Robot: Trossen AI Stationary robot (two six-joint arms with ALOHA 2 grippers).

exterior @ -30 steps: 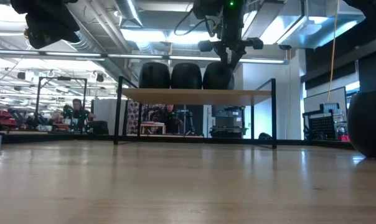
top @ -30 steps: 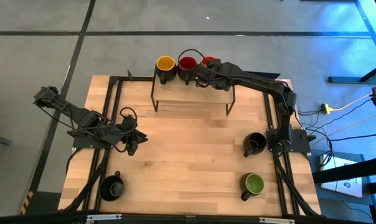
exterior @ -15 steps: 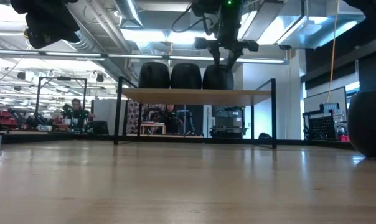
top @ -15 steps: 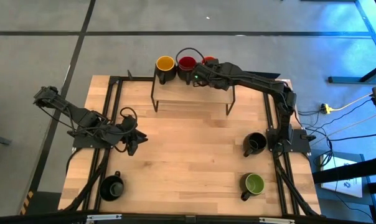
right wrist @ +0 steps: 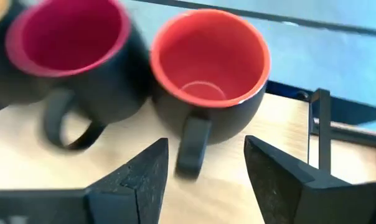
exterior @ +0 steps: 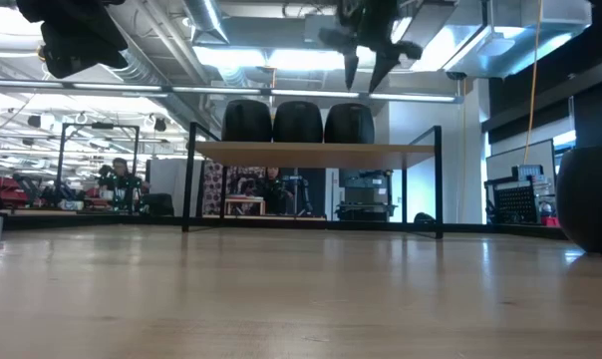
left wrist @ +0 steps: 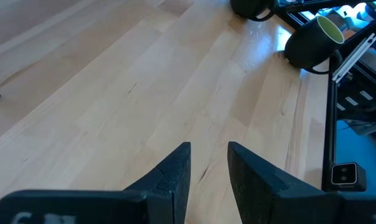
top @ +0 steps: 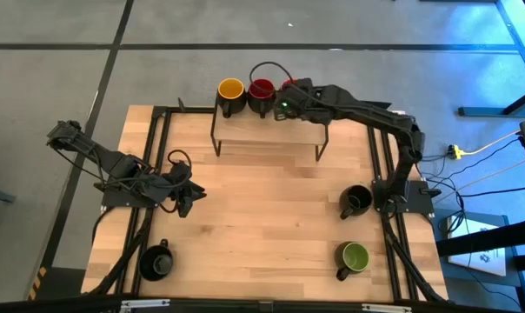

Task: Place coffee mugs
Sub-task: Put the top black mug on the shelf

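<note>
Overhead, the right gripper point(right wrist: 203, 165) hangs open above the orange-red mug point(right wrist: 210, 78), third of 3 on the wooden shelf point(top: 267, 126), seemingly so its handle clears the fingers; the left gripper point(left wrist: 208, 168), part-open and empty, waits mid-table.

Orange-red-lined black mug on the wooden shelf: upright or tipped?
Upright. The orange-red-lined black mug stands on the wooden shelf, mouth up and empty, handle toward the open right gripper, which is not touching it.
</note>
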